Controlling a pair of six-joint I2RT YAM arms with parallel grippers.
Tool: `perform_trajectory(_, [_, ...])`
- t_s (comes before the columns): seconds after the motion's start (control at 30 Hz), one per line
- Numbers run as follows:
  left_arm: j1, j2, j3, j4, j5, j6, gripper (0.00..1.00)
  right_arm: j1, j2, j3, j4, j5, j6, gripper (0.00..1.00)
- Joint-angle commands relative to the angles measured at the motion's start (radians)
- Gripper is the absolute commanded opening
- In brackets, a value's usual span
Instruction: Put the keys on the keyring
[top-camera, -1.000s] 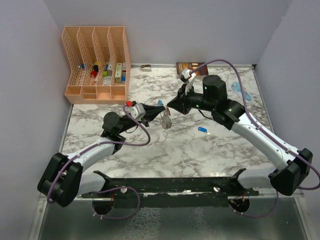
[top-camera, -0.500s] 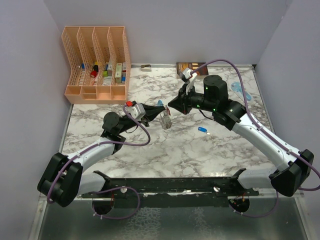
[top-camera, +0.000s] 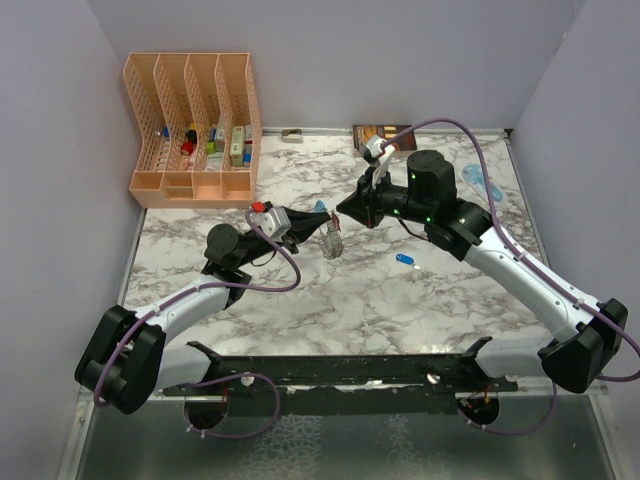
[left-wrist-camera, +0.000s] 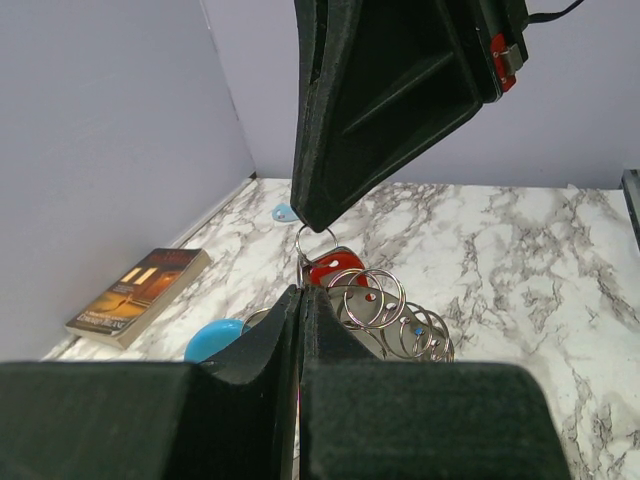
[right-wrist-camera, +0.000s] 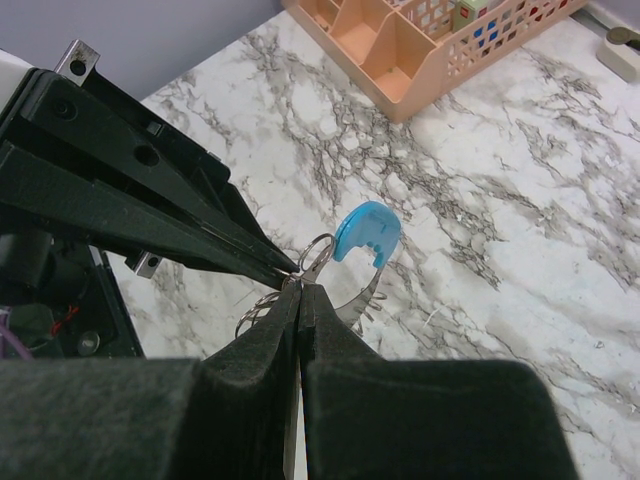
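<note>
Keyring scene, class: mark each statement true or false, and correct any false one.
1. The left gripper and the right gripper are both shut on the keyring. True.
2. The orange organizer stands at the near right corner of the table. False: it stands at the far left corner.
3. A book lies at the far edge. True.
4. The red key lies alone, far from both grippers. False: it sits right at their fingertips, beside the metal rings.
</note>
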Motion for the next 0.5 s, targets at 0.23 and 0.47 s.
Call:
perform_trajectory(0.23, [-0.004, -0.018, 0.038, 0.056, -0.010, -0.037, 0.00, 0.007, -0.012, 0.000, 0.020, 0.043, 0.006, 0.01])
perform_trajectory(0.47, [-0.004, -0.013, 0.043, 0.056, -0.011, -0.052, 0.00, 0.007, -0.017, -0.018, 0.033, 0.050, 0.008, 0.01])
